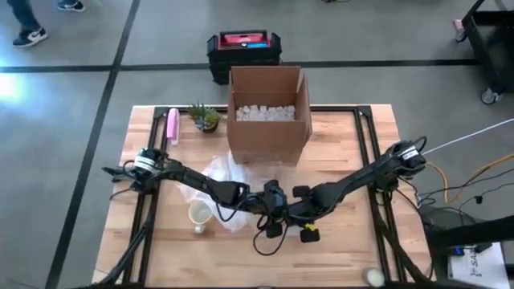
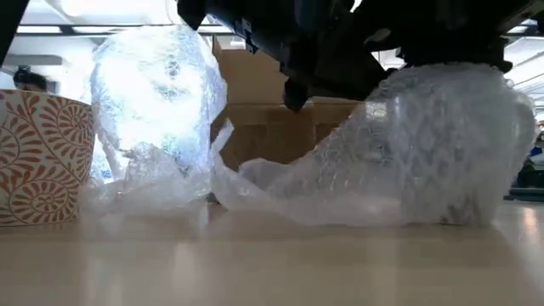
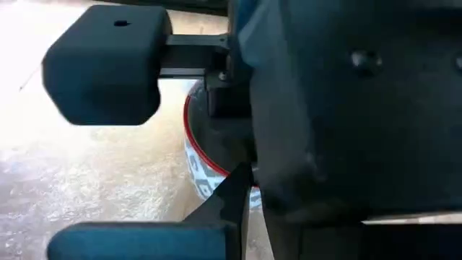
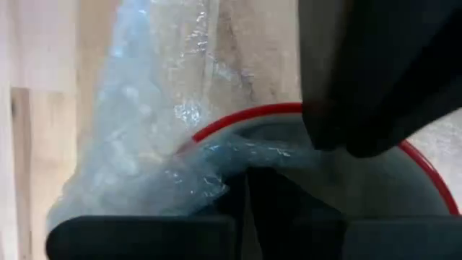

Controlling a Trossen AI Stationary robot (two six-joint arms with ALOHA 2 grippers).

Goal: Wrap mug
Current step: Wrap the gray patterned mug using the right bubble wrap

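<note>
Both end effectors meet mid-table | left end effector (image 1: 273, 195) closed or nearly so | right end effector (image 1: 299, 210) grip unclear | red-rimmed mug (image 4: 346, 180) under bubble wrap (image 2: 408, 161)

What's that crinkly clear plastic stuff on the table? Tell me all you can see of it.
It is a sheet of bubble wrap, clear and crumpled, lying on the wooden table in front of the cardboard box. In the low view it billows up in two humps. One edge drapes over a red-rimmed mug, beneath the two grippers.

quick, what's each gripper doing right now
left gripper: closed or nearly so, beside the red-rimmed mug.
right gripper: cannot be told; it's over the mug and bubble wrap.
</note>
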